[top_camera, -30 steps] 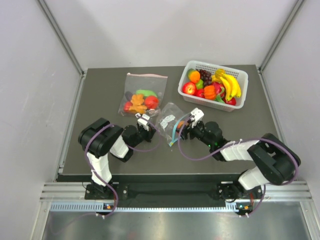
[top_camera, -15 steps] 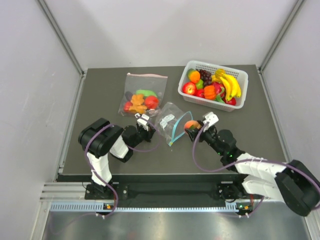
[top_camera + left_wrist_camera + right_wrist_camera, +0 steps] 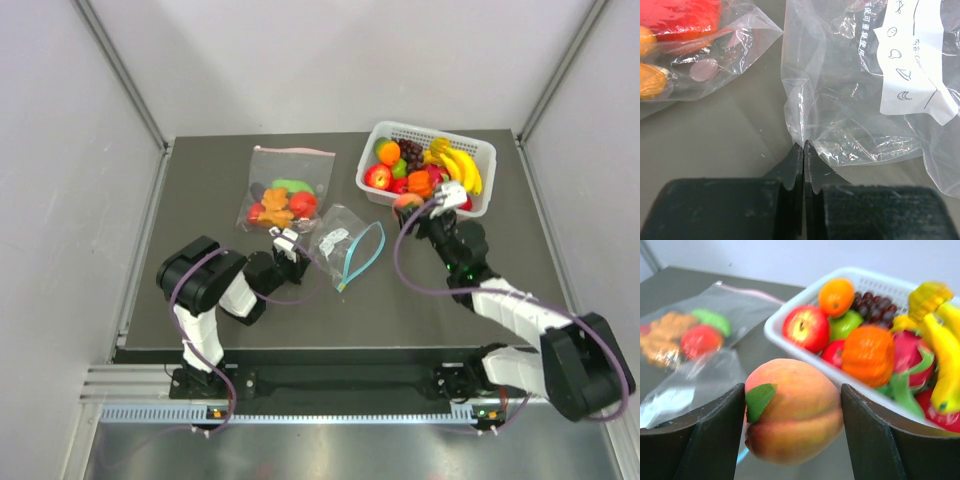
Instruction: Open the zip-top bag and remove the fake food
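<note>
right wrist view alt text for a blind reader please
A fake peach with a green leaf is held between the dark jaws of the right gripper, just in front of a white basket of plastic fruit.

the small clear plastic zip-top bag (image 3: 335,240), centre of the top view, has a teal-blue zip strip (image 3: 364,250) and a white label (image 3: 915,60) printed with dark symbols (left wrist view). the glossy plastic peach (image 3: 792,410) is orange blushing red, with a green leaf. the slotted plastic basket (image 3: 489,175), upper right, is white.
</note>
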Controlling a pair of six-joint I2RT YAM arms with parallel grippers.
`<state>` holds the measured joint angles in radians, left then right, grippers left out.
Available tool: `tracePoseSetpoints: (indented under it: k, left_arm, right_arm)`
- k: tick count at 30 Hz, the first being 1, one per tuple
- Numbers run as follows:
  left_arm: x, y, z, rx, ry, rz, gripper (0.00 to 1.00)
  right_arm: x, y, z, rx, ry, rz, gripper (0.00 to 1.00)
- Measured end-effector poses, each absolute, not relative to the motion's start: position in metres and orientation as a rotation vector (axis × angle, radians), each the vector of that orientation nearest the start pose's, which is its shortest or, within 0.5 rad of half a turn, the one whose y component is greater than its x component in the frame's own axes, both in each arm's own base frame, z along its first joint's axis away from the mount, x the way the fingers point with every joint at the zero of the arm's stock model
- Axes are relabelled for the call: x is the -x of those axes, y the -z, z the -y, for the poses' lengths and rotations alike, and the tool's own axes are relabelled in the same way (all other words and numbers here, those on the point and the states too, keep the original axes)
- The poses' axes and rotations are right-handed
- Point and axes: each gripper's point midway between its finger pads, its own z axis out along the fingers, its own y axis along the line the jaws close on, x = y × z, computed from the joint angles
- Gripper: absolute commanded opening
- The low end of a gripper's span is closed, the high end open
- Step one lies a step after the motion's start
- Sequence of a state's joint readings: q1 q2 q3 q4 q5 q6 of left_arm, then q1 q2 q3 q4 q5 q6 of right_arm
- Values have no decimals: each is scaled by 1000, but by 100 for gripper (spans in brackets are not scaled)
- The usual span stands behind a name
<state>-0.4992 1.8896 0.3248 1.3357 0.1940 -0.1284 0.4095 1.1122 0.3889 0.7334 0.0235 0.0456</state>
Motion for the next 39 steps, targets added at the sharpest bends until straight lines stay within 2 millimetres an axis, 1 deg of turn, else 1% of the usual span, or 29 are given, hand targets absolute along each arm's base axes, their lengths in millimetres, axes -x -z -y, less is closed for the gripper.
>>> tracePoseSetpoints:
  k: [3,5,10,12,16,24,26,28,30,34,37,39]
  left_arm:
    - [-327,-24,223,-477,619,-1777,0]
    - [-327,-24,222,-477,619,-1777,0]
    - [-327,-24,222,-477,619,-1777,0]
    - [-327,-24,223,-478,620,-1776,0]
    - [-326,-24,223,-479,622,-1776,0]
    - [-327,-24,223,-479,621,-1776,0]
    - [-327,-24,223,-479,622,-1776,0]
    - [-326,-24,223,-480,623,-1776,0]
    - [-326,-24,223,-480,623,-1776,0]
    - [-327,-24,223,-480,624,-1776,0]
    - [-326,-24,223,-481,625,-1776,0]
    - [-326,-24,223,-481,625,-1776,0]
  right_arm:
    - [-381,-215,-145,234,-329,-1533,25]
    - [-402,-228,-147,223,-329,-1522,26]
    - [-452,-243,-146,188,-309,-1529,26]
    - [-472,-244,-142,169,-299,-1540,26]
    - [-501,-243,-135,137,-288,-1563,27]
    - [-561,-234,-127,74,-248,-1615,28]
    - [-572,-228,-126,61,-231,-1628,29]
    - [-579,-217,-122,39,-203,-1652,29]
    - [-582,-202,-117,18,-173,-1688,31]
    - [-585,-186,-104,-23,-121,-1731,32]
    - [-587,-178,-99,-39,-101,-1752,37]
    - [-588,-176,-98,-46,-97,-1760,46]
